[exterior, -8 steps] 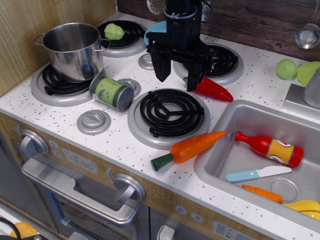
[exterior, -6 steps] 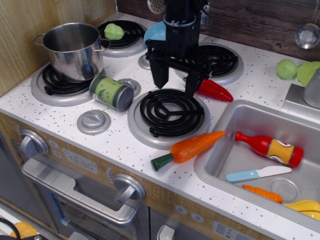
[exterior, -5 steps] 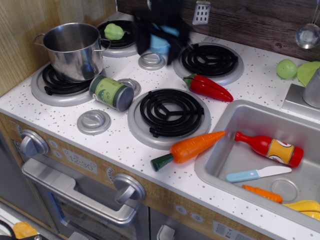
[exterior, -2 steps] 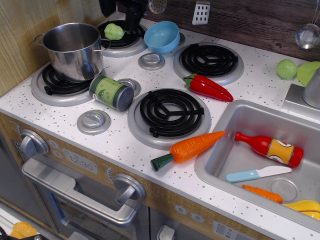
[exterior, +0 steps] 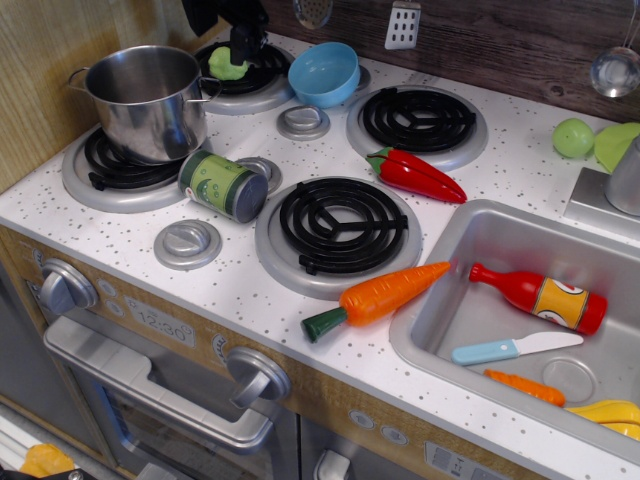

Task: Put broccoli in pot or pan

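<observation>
The broccoli [exterior: 224,69] is a small pale yellow-green lump on the back left burner. It sits just behind and to the right of the shiny steel pot [exterior: 150,125], which stands upright on the front left burner and looks empty. My black gripper [exterior: 219,28] hangs at the top edge of the view, right above the broccoli. Its jaws stand apart. The right finger [exterior: 242,42] reaches down and covers the broccoli's upper right side. The left finger is mostly cut off by the frame edge. Nothing is held.
A green-labelled can [exterior: 223,185] lies on its side in front of the pot. A light blue bowl [exterior: 323,73] sits right of the broccoli. A red pepper [exterior: 415,174] and a carrot [exterior: 378,295] lie near the sink [exterior: 440,300], which holds a red bottle [exterior: 540,297] and a knife.
My gripper has moved from above the middle burners to the back left, past the blue bowl, and now hangs over the broccoli. Nothing else moved.
</observation>
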### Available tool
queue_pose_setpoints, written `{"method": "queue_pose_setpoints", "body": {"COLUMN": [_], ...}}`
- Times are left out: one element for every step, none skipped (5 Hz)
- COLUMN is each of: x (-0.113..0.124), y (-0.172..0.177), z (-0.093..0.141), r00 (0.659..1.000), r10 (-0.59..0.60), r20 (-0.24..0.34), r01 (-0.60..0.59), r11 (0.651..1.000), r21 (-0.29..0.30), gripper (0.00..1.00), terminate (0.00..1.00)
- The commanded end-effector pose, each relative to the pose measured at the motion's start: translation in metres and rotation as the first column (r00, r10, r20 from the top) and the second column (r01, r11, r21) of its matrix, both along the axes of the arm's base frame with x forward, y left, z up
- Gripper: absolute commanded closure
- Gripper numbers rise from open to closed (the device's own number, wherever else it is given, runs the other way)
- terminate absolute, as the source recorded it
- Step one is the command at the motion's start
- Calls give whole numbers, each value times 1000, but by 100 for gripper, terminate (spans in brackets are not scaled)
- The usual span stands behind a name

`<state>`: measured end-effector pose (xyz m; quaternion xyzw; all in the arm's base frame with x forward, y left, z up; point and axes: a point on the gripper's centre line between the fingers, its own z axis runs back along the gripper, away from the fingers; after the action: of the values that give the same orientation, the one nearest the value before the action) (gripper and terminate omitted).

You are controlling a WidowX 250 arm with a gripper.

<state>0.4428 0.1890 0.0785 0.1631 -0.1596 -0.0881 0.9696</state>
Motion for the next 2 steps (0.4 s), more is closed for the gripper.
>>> {"method": "queue_pose_setpoints", "body": {"x": [18,23], "y": [30,32], "z": [24,15], "r00": [996,994], "r10": [-48,-60], "r20": [81,96], "r01": [44,57], "r11": [998,998], "r21": [51,34], "gripper": [0,0], "terminate": [0,0]}}
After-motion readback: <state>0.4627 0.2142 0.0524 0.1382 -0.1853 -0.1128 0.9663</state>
